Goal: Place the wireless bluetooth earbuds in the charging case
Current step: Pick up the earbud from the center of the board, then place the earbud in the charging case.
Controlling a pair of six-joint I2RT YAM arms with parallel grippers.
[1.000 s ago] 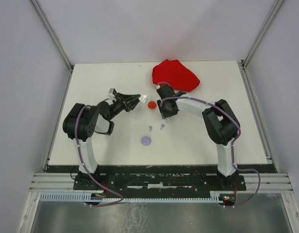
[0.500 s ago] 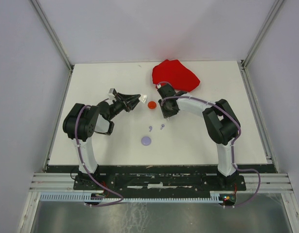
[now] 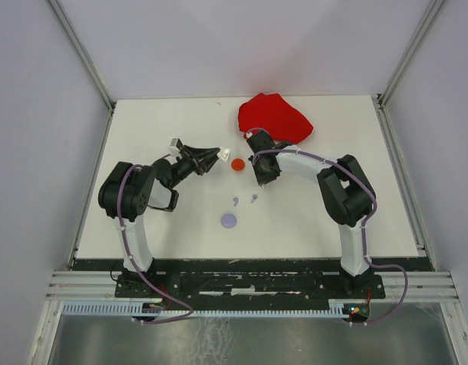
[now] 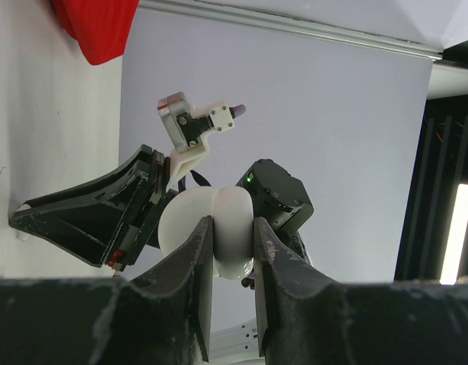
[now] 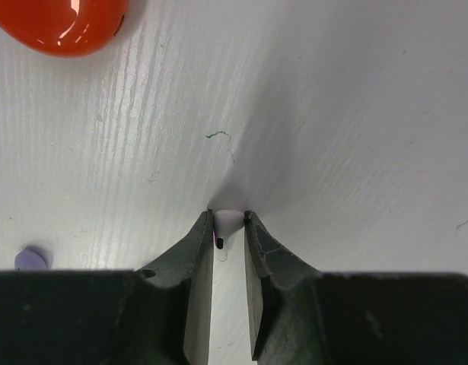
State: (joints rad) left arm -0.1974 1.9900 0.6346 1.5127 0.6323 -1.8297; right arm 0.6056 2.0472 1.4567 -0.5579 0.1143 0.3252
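My left gripper (image 3: 218, 155) hovers over the table, shut on a white round charging case (image 3: 225, 152). In the left wrist view the case (image 4: 232, 251) bulges between the shut jaws of that gripper (image 4: 234, 222). My right gripper (image 3: 258, 179) points down at the table beside a red case (image 3: 237, 163). In its wrist view that gripper (image 5: 229, 216) is shut on a tiny white earbud (image 5: 228, 222) lying on the table. Two more small earbuds (image 3: 236, 201) (image 3: 253, 198) lie in front, above a lilac case (image 3: 229, 220).
A red cloth (image 3: 274, 118) lies crumpled at the back of the white table (image 3: 157, 122), just behind the right wrist. The red case (image 5: 62, 23) and a lilac earbud (image 5: 30, 258) show at the left of the right wrist view.
The right gripper's jaws have closed in on the white earbud, and its wrist has shifted slightly. The left arm has held still with the white case.
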